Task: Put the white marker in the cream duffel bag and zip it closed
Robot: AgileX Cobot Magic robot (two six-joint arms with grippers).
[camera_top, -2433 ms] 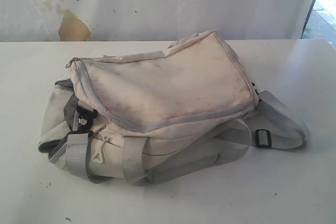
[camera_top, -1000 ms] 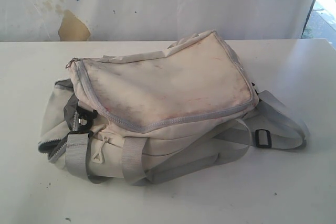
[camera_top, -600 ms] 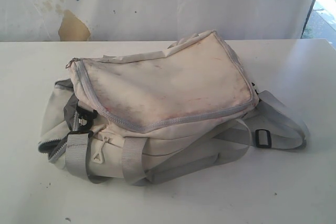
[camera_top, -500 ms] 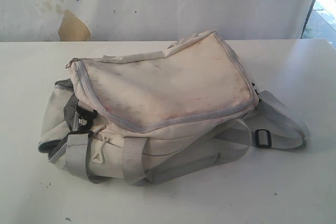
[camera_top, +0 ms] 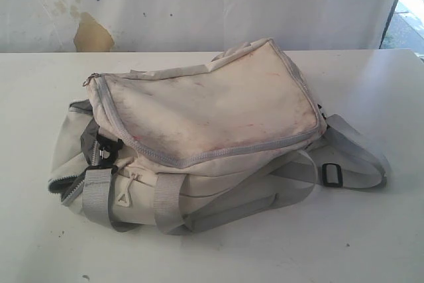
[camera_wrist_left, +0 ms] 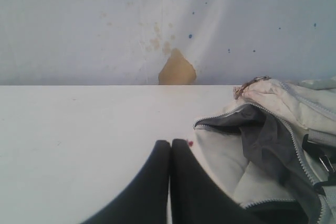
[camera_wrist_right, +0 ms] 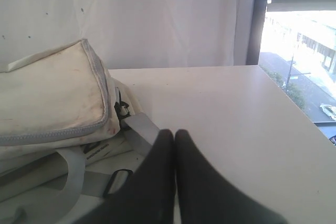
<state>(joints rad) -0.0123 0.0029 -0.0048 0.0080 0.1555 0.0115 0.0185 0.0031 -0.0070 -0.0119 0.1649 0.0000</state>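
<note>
Cream duffel bag (camera_top: pixel 205 124) lies on its side mid-way across the white table (camera_top: pixel 371 243), with its smudged top panel facing up. A grey zipper (camera_top: pixel 173 161) runs round that panel; can't tell if it is fully shut. The end of the bag on the left of the exterior view gapes open, with dark grey lining (camera_wrist_left: pixel 260 135) showing in the left wrist view. A grey strap (camera_top: pixel 361 157) with a black buckle (camera_top: pixel 331 175) lies looped on the table at the other end.

Left gripper (camera_wrist_left: pixel 170 143): fingers pressed together, nothing between them, low over bare table just beside the open end. Right gripper (camera_wrist_right: pixel 175 132): fingers also together and empty, near the strap and buckle end, not touching the bag. Neither arm shows in the exterior view. There is a brown patch (camera_top: pixel 91 34) on the wall behind.
</note>
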